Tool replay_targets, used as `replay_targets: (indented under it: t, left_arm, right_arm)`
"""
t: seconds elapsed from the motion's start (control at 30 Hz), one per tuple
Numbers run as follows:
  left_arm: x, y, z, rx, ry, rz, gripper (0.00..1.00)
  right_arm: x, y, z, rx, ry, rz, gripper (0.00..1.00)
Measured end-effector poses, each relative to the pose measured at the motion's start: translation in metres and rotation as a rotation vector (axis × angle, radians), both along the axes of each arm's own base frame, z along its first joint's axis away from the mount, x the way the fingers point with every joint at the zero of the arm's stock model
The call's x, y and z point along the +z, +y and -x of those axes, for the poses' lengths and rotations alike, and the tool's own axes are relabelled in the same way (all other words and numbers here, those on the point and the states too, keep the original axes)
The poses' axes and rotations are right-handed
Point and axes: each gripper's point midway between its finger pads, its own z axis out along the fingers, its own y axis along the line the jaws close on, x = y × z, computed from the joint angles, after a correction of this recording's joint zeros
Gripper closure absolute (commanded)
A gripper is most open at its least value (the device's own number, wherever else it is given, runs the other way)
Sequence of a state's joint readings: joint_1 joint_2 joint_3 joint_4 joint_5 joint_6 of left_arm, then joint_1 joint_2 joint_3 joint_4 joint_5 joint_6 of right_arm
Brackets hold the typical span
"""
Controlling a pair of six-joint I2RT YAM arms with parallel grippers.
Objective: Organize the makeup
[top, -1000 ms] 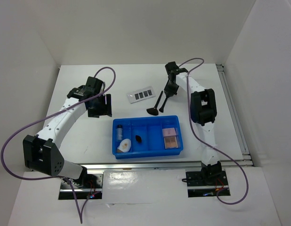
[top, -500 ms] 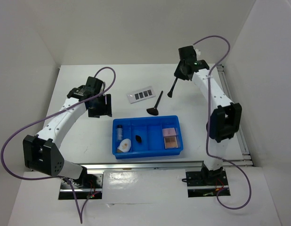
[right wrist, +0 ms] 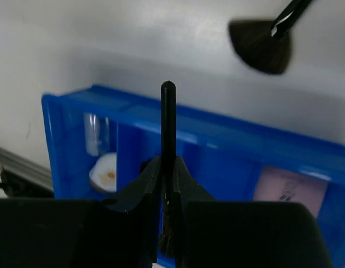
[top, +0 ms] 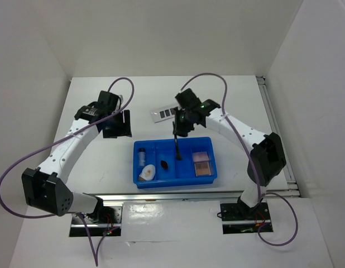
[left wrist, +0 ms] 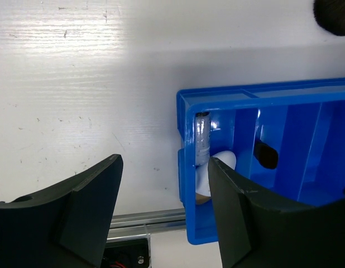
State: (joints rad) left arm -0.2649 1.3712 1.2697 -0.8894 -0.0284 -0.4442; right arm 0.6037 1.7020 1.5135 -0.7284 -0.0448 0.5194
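Observation:
My right gripper [top: 182, 120] is shut on a thin black brush [top: 177, 144], which hangs with its bristles over the middle of the blue tray [top: 173, 182]. In the right wrist view the jaws [right wrist: 168, 190] pinch the brush [right wrist: 168, 128] by its handle. A black fan brush [right wrist: 262, 42] lies on the table behind the tray. The tray holds a clear vial [top: 142, 155], a white oval piece [top: 147, 172], a small black item [top: 163, 165] and two pink squares [top: 201, 163]. The clear palette [top: 164, 113] lies behind my right gripper. My left gripper [top: 118, 124] is open and empty, left of the tray.
The left wrist view shows the open left gripper [left wrist: 165, 162] above bare table at the tray's left wall [left wrist: 183, 145], with the vial [left wrist: 202, 139] just inside. A metal rail [top: 178, 195] runs along the near edge. White walls enclose the table.
My right arm has swung from the back right to over the tray, carrying the thin brush. The left gripper has barely moved.

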Motion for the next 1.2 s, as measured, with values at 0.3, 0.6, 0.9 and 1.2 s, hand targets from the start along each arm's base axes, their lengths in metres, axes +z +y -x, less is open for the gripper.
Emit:
replay_targets:
  t: [0.3,0.6,0.9,1.2]
  left_arm:
    - [0.023,0.003,0.007,0.004,-0.075,0.018,0.24]
    - [0.017,0.008,0.018,0.012,-0.057,0.001,0.24]
    - [0.019,0.010,0.023,0.013,-0.065,0.001,0.24]
    - [0.017,0.011,0.025,0.016,-0.061,-0.005,0.24]
  right_arm:
    - [-0.024,0.049,0.063,0.129,0.109,0.006,1.00]
    - [-0.065,0.063,0.071,0.091,0.217,0.050,1.00]
    - [-0.070,0.076,0.072,0.077,0.226,0.065,0.61]
    - [-0.071,0.068,0.070,0.056,0.212,0.104,0.66]
